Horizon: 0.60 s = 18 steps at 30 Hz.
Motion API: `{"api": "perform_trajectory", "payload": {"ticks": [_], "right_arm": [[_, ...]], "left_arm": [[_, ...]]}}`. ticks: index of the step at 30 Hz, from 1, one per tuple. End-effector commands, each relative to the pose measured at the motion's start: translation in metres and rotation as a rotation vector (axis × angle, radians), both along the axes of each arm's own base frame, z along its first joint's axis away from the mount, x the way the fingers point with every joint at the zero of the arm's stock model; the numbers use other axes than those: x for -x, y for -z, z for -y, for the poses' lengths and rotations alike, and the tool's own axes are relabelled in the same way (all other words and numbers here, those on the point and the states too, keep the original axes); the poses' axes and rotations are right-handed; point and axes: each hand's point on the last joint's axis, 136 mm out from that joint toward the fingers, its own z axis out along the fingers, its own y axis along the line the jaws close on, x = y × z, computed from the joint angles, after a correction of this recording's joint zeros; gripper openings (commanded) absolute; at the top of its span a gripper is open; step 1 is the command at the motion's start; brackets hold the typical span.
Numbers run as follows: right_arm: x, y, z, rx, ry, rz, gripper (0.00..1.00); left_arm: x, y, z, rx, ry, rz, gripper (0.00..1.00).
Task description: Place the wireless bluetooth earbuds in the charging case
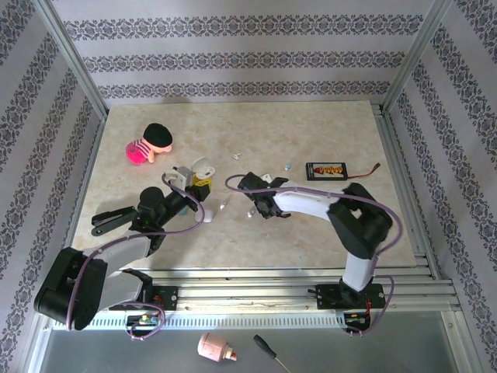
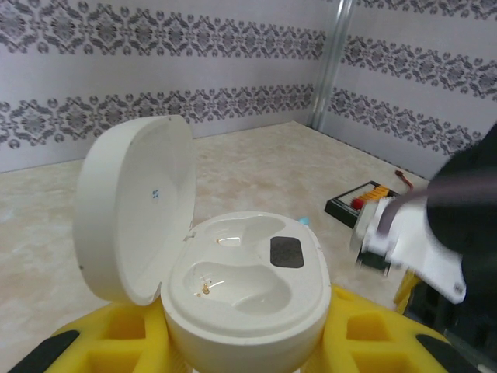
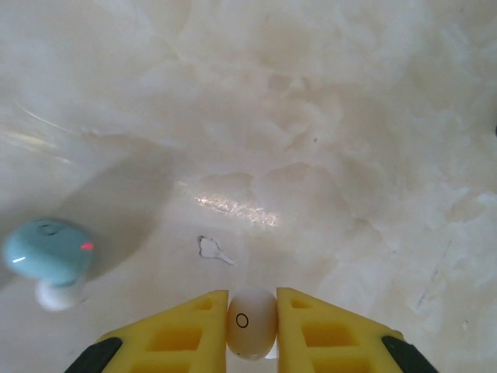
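over table — right tool pinching white earbud, left tool clamping open case

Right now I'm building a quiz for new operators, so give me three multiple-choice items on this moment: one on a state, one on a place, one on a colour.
1. How is the charging case in the left pincer?
A. lid shut
B. open, both wells filled
C. open, both wells empty

2. Where is the pale blue earbud?
A. in the charging case
B. on the table, left of the right pincer in its wrist view
C. in the left pincer

3. What colour is the held earbud in the right pincer?
A. white
B. black
C. pink

Answers:
1 C, the lid stands up and both wells are bare.
2 B, it lies on the bare surface beside its shadow.
3 A, a white bud sits pinched in that pincer.
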Motion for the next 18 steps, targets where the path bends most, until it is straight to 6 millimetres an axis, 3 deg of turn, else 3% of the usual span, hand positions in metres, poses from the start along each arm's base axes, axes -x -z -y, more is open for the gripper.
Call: {"api": "perform_trajectory", "payload": {"ticks": [1,7,12,15,18], "right_arm": [[-0.003,-0.038,-0.019,-0.247,-0.03,0.027,0.19],[0.007,-0.11,-0.058,-0.713,-0.122,-0.011,0.19],[0.024,-0.171,-0.09,-1.028,-0.263,-0.041,0.19],[0.035,-0.197,-0.108,-1.18,-0.349,-0.073,0.19],[0.039,-0.209,-0.117,-1.244,-0.396,-0.089,0.19]], "left_arm": [[0.009,-0.018,0.012,0.019,0.088,0.105,0.29],[0.02,-0.009,0.039,-0.008,0.246,0.111,0.29],[0.034,-0.014,0.056,0.015,0.378,0.129,0.28],[0.042,-0.015,0.065,0.024,0.46,0.117,0.28],[0.051,-0.018,0.071,0.041,0.532,0.106,0.28]]}}
